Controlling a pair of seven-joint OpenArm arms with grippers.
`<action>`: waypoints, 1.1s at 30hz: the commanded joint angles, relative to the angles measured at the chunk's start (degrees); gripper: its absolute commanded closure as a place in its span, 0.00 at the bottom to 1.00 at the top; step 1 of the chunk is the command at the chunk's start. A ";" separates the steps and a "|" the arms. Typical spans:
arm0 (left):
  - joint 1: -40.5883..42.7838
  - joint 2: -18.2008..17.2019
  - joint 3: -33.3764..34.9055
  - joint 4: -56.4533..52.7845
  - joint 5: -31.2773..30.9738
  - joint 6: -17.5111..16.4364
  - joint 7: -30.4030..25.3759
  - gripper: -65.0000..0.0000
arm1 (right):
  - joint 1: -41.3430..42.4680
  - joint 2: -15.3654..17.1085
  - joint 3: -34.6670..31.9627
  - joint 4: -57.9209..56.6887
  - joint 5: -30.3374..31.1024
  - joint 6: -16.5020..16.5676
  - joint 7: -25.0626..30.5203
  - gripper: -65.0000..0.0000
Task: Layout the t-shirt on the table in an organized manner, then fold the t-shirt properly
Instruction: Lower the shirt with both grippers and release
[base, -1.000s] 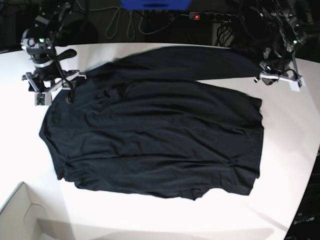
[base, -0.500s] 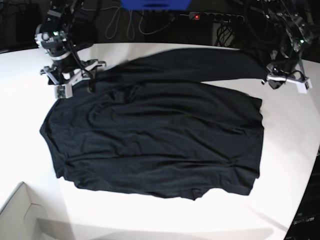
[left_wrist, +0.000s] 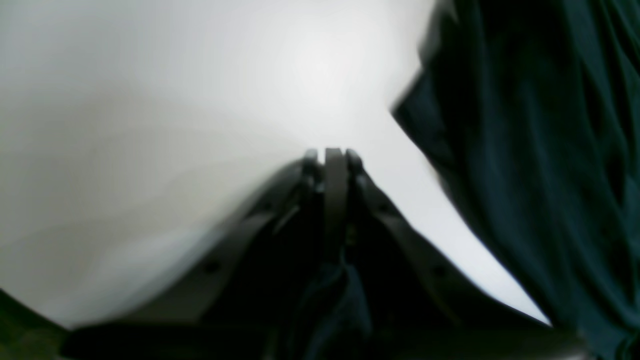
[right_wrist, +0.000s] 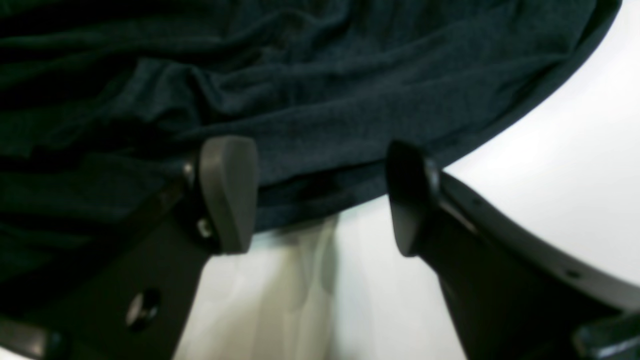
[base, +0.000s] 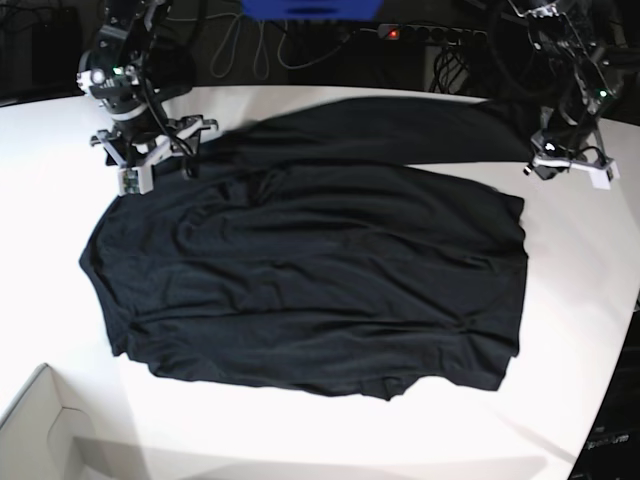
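Noted the pale box corner at the near-left corner of the bench, well apart from the work. Found the t-shirt spread dark and mostly flat across the middle of the bench, its near hem a little wavy, small creases over the body. Saw a long band of the same cloth lying along the far side, running from far left to far right, folded or bunched rather than laid out.

At the far-left corner, found the right tool spread wide and empty, hanging just over the shirt's edge, one finger above cloth and the other above bare bench. At the far-right edge, found the left tool pressed together at the end of that far band, seemingly pinching it; made out dark fabric low between the fingers in the blurred wrist view.

Judged the layout step to be in hand, folding not yet begun. Reckoned the next move to call for bringing the band's far-right end nearer and lower toward the shirt with the left tool, the right tool staying still and open.
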 joint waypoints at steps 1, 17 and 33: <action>-0.89 -0.41 -0.14 0.19 0.04 -0.08 -0.01 1.00 | -0.08 0.06 0.02 1.05 0.72 0.13 1.24 0.37; -4.93 -0.76 -0.23 0.63 0.30 0.27 0.26 0.99 | -0.34 -0.12 -0.06 1.40 0.72 0.13 1.24 0.37; -4.93 -1.20 -0.23 4.85 -2.34 0.45 0.61 0.62 | 1.07 0.06 -0.15 2.19 0.72 0.13 1.24 0.37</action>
